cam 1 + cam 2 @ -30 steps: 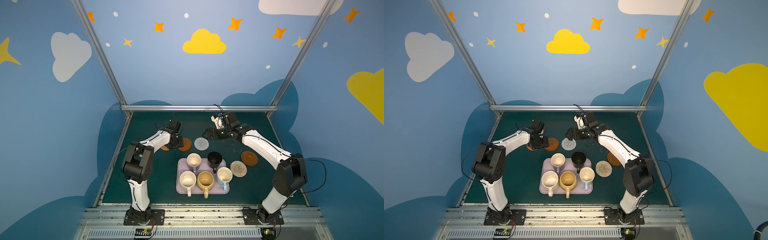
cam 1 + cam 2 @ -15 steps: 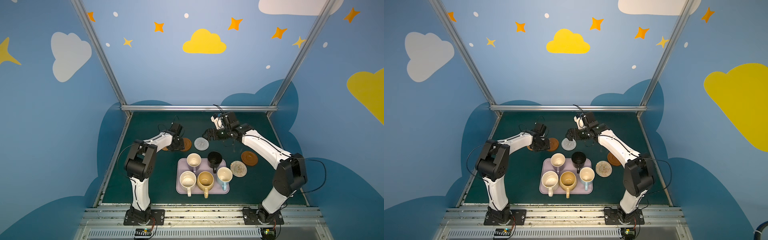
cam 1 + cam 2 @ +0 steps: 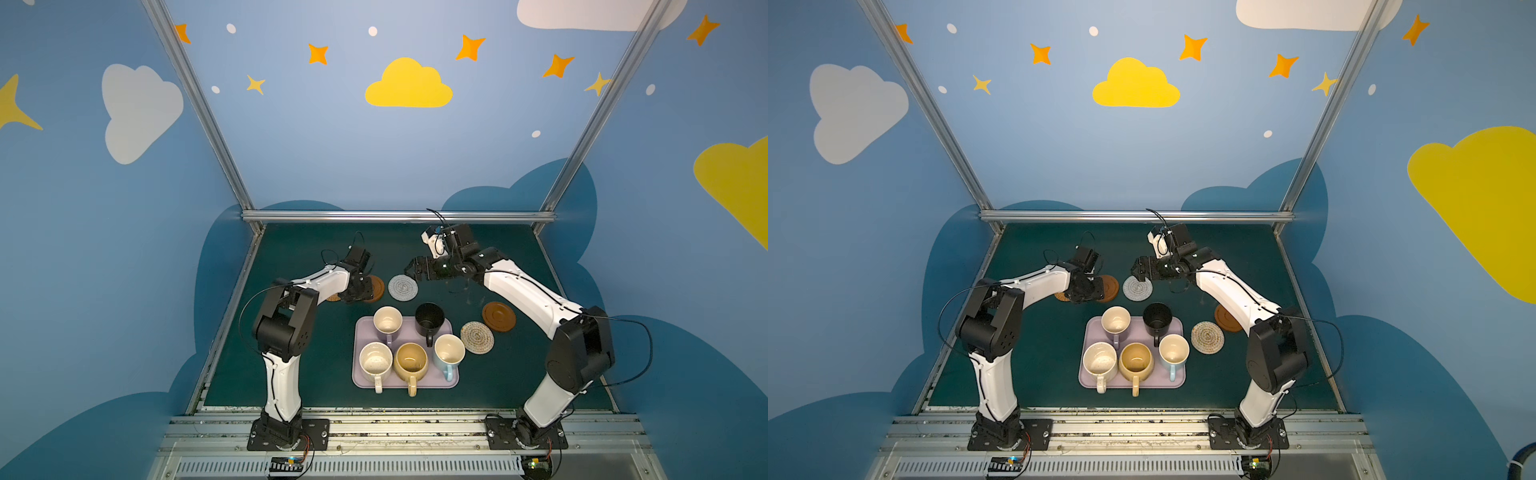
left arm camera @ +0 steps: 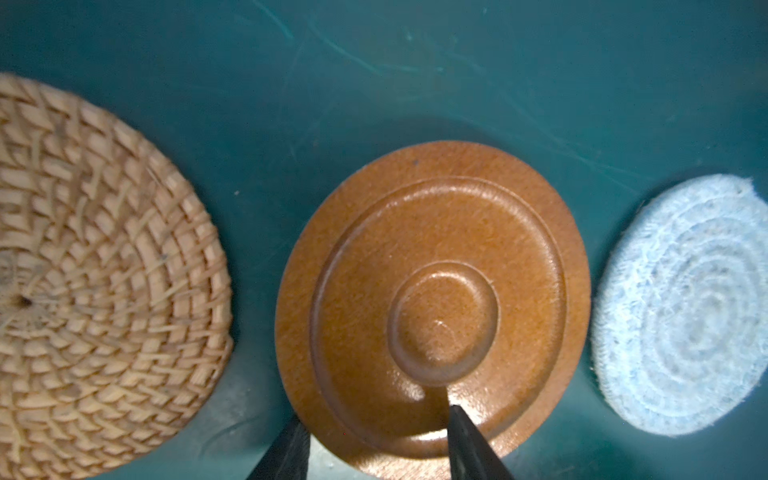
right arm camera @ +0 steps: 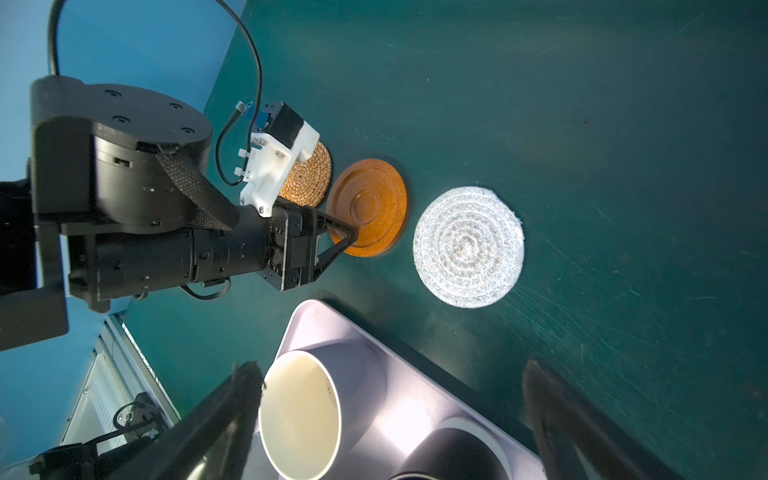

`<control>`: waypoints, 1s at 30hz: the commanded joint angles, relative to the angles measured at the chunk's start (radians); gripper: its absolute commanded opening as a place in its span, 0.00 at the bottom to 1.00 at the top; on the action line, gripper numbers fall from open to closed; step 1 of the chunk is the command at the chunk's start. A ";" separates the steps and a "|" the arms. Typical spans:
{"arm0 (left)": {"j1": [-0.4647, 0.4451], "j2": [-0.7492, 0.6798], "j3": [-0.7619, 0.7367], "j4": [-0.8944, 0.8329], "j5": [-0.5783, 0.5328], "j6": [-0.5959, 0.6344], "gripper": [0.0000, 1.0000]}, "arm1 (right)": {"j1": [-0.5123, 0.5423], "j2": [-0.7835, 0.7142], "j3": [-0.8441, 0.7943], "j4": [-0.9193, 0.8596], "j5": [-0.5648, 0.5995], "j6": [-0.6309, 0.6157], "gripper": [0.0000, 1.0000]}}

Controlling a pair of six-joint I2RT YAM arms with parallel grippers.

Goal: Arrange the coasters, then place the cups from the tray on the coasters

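1. Nearest me, the tray [image 3: 362,334] sits on the green tabletop [image 3: 498,382] with all five cups on it. The cream speckled mug [image 3: 376,362], mustard mug [image 3: 410,362] and light blue mug [image 3: 449,353] are up front. The lavender mug [image 3: 387,322] and black mug [image 3: 429,319] are behind.
2. Just right of the tray there's the beige woven coaster [image 3: 477,337], and a brown wooden coaster [image 3: 498,316] just beyond it. Both are bare.
3. Further back, the left gripper [image 4: 376,419] is down low at the near edge of the second brown coaster [image 4: 432,307]. Its jaws are about half spread and straddle the rim, one tip over the disc and one off the edge. The disc lies flat, and I can't tell if the tips touch it.
4. The right gripper [image 3: 411,268] hangs beside the grey woven coaster [image 3: 403,287], jaws spread wide with nothing in them.
5. The far row runs rattan coaster [image 4: 95,282], second brown coaster, grey woven coaster, with small gaps between them.
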 commanded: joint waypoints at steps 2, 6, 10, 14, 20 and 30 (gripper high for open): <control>-0.006 0.031 0.018 -0.022 0.013 -0.005 0.53 | -0.003 -0.001 0.004 0.011 0.006 -0.003 0.98; -0.009 0.011 0.013 -0.028 0.005 -0.005 0.54 | -0.004 -0.011 -0.006 0.009 0.013 -0.008 0.98; -0.006 -0.009 0.041 -0.076 -0.037 0.002 0.59 | -0.005 -0.023 -0.012 0.008 0.030 -0.009 0.98; -0.005 -0.037 0.063 -0.088 -0.048 0.011 0.66 | -0.005 -0.037 -0.014 0.007 0.040 -0.009 0.98; 0.000 -0.087 0.108 -0.131 -0.054 0.015 0.72 | -0.007 -0.085 -0.044 0.021 0.074 0.000 0.98; 0.002 -0.111 0.231 -0.141 0.239 0.212 0.89 | -0.017 -0.198 -0.127 0.052 0.151 0.011 0.98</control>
